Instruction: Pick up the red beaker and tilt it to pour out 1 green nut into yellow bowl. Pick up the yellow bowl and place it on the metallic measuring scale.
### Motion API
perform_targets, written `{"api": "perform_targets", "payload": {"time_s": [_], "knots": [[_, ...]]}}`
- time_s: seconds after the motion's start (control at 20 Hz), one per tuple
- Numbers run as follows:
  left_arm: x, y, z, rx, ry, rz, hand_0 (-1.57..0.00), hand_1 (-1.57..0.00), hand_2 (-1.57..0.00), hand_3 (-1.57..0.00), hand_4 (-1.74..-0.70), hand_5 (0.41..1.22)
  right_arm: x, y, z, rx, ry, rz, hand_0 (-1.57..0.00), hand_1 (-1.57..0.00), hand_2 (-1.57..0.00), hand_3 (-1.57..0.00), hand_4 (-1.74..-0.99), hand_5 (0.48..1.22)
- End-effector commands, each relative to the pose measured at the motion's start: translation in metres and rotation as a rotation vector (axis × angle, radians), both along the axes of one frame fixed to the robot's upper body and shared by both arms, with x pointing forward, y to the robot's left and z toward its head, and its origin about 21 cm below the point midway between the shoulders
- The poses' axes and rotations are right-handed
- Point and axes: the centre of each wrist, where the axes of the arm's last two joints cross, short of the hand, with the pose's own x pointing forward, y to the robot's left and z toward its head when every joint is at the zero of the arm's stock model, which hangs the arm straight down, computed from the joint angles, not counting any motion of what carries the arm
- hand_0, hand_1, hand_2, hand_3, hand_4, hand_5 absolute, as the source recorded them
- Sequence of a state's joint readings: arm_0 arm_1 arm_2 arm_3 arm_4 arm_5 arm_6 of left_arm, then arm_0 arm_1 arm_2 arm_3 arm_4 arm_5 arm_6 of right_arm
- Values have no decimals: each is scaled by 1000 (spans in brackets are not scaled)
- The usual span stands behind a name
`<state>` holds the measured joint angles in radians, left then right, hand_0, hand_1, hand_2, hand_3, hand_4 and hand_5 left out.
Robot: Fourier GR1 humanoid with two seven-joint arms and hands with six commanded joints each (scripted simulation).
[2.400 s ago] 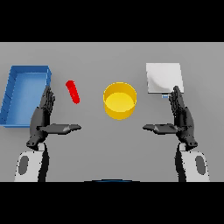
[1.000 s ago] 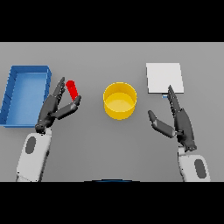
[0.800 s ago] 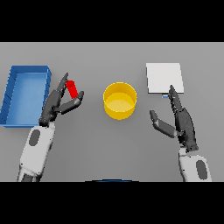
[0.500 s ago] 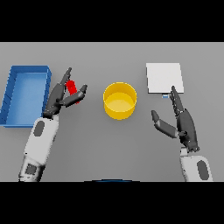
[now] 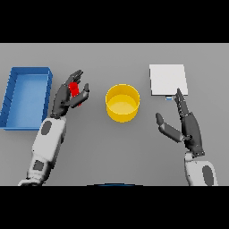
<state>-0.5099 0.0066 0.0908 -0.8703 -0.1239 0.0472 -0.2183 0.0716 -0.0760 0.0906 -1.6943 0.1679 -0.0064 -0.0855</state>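
Observation:
The red beaker point(image 5: 74, 89) sits left of centre on the grey table. My left hand point(image 5: 64, 99) is wrapped round it, fingers on its far side and thumb point(image 5: 82, 94) crossing its front, so only parts of the red show. The yellow bowl point(image 5: 122, 103) stands at the table's middle, to the right of that hand; I see nothing inside it. The metallic measuring scale point(image 5: 167, 79) is a flat pale square at the back right. Just in front of the scale, my right hand point(image 5: 190, 129) hovers open, fingers straight and pointing away from me.
A blue bin point(image 5: 14, 121) stands at the far left, close beside my left forearm.
My left hand has moved forward and to the right to the red beaker and closed round it. The right hand has shifted slightly and stayed open.

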Motion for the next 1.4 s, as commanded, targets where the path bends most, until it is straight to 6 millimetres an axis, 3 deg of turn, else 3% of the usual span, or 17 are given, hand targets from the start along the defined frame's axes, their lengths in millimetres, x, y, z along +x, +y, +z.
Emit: {"api": "perform_targets", "payload": {"time_s": [0.0,0.1,0.2,0.3,0.4,0.45,0.55,0.85,1.0,1.35], "knots": [[1,-3,1,2,-7,20,-379,-406,-457,-518,-1410,874,1,-2,-1,-8,4,-6,1,1,1,1,-1236,647],[5,-9,4,60,2,53,-755,-783,-844,-884,-1519,999,2,0,-2,1,12,0,1,1,1,1,-1239,648],[5,-13,4,107,-33,32,-1049,-1067,-1106,-1058,-1589,1079,1,0,-1,-4,14,1,1,1,1,1,-1239,648],[4,-13,3,94,-39,21,-1237,-1248,-1273,-1154,-1636,1130,1,1,1,1,3,4,1,1,1,1,-1242,650],[7,-11,6,102,-18,21,-1357,-1364,-1380,-1304,-1565,1163,2,1,1,13,1,7,1,1,1,1,-1251,646],[4,-13,2,101,-40,17,-1400,-1406,-1419,-1357,-1542,1174,1,0,2,22,-5,14,1,1,1,1,-1255,644],[4,-13,4,24,-53,10,-1462,-1465,-1473,-1434,-1614,1165,0,1,0,6,7,4,1,1,1,1,-1245,642],[13,-9,40,-67,-107,-24,-1542,-1543,-1545,-1535,-1708,1132,2,2,0,-17,-7,5,1,1,1,1,-1228,645],[16,-7,58,-3,-136,-59,-1556,-1557,-1558,-1553,-1724,1130,2,0,0,-30,-35,3,1,1,1,1,-1219,653],[29,-6,77,201,-158,-121,-1562,-1562,-1563,-1559,-1730,1134,2,0,-1,-61,-40,5,1,1,1,1,-1210,664]]}}
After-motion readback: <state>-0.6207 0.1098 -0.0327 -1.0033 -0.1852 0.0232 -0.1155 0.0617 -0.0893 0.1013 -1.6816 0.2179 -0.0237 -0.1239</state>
